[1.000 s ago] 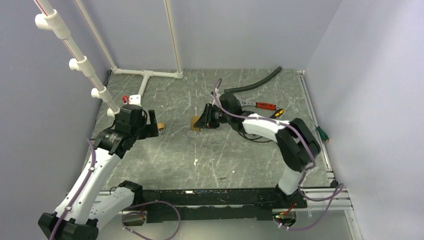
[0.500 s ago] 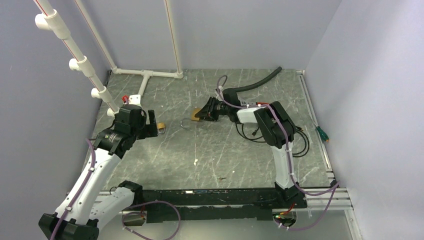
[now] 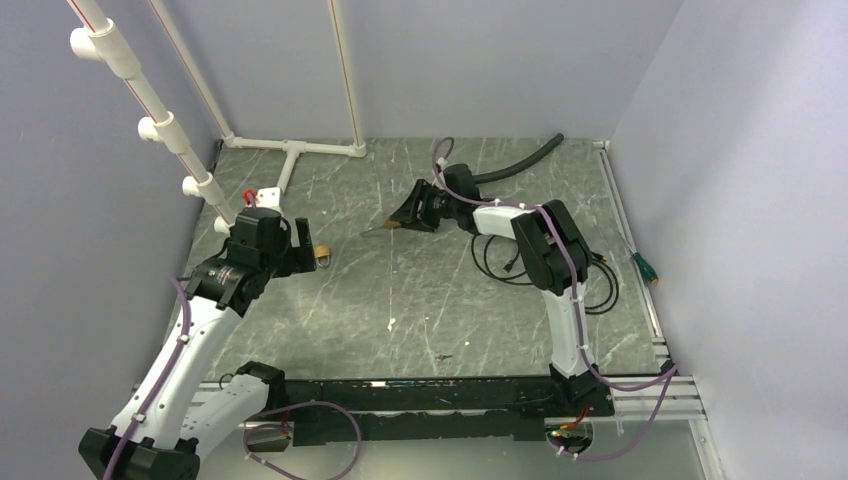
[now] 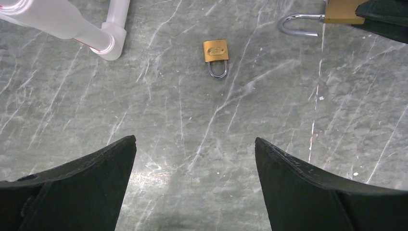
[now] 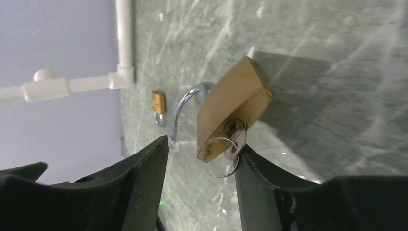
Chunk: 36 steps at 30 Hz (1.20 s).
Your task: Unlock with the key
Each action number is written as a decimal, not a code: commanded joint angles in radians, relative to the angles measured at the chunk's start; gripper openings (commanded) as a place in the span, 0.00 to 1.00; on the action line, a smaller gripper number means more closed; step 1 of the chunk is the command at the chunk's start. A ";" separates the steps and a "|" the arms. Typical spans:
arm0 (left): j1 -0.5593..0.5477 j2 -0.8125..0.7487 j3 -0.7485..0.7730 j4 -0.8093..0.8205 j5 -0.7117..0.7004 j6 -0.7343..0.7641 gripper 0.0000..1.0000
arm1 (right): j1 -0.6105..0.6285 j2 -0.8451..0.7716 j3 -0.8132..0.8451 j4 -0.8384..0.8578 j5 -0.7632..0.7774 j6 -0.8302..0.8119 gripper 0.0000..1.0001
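Note:
A large brass padlock (image 5: pixel 234 107) with a silver shackle (image 5: pixel 182 108) lies tilted on the grey table, just beyond my right gripper (image 5: pixel 202 144). The small key (image 5: pixel 236 139) with its thin wire ring sits in the keyhole and touches the right finger (image 5: pixel 260 168). The right jaws stand apart, and nothing is clamped between them. In the top view the padlock (image 3: pixel 392 222) lies at the right gripper's (image 3: pixel 408 213) tip. My left gripper (image 4: pixel 195 144) is open and empty above bare table, and the large padlock (image 4: pixel 342 10) shows at its top right.
A second, smaller brass padlock (image 4: pixel 216 52) lies ahead of the left gripper (image 3: pixel 322 255). White PVC pipes (image 3: pixel 290 148) run along the left and back. A black hose (image 3: pixel 520 165), a loose black cable (image 3: pixel 500 262) and a green screwdriver (image 3: pixel 643 266) lie on the right.
The right arm has swung its elbow in and rolled its wrist. Its gripper moved toward the back, and the large padlock shifted and tilted with it. The left arm has not moved.

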 commanded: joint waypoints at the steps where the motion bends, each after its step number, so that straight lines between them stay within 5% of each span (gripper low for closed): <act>1: 0.005 -0.002 -0.007 0.042 0.027 0.020 0.97 | -0.016 -0.059 0.000 -0.028 0.070 -0.067 0.55; 12: 0.007 0.066 -0.017 0.053 0.051 0.013 0.97 | -0.024 -0.304 -0.176 -0.145 0.206 -0.190 0.63; 17: 0.012 0.171 0.050 -0.019 0.185 0.019 0.93 | -0.008 -0.480 -0.298 -0.227 0.313 -0.229 0.64; 21: 0.009 0.162 0.004 0.076 0.347 -0.007 0.92 | 0.031 -0.637 -0.375 -0.382 0.437 -0.250 0.64; 26: -0.021 0.254 0.084 0.026 0.401 0.020 0.88 | 0.167 -0.832 -0.497 -0.500 0.397 -0.312 0.62; 32: -0.202 0.346 0.158 0.051 0.541 0.122 0.79 | 0.303 -1.033 -0.667 -0.649 0.446 -0.252 0.60; 36: -0.433 0.420 0.144 0.086 0.429 0.140 0.81 | 0.304 -1.256 -0.742 -0.839 0.753 -0.080 0.61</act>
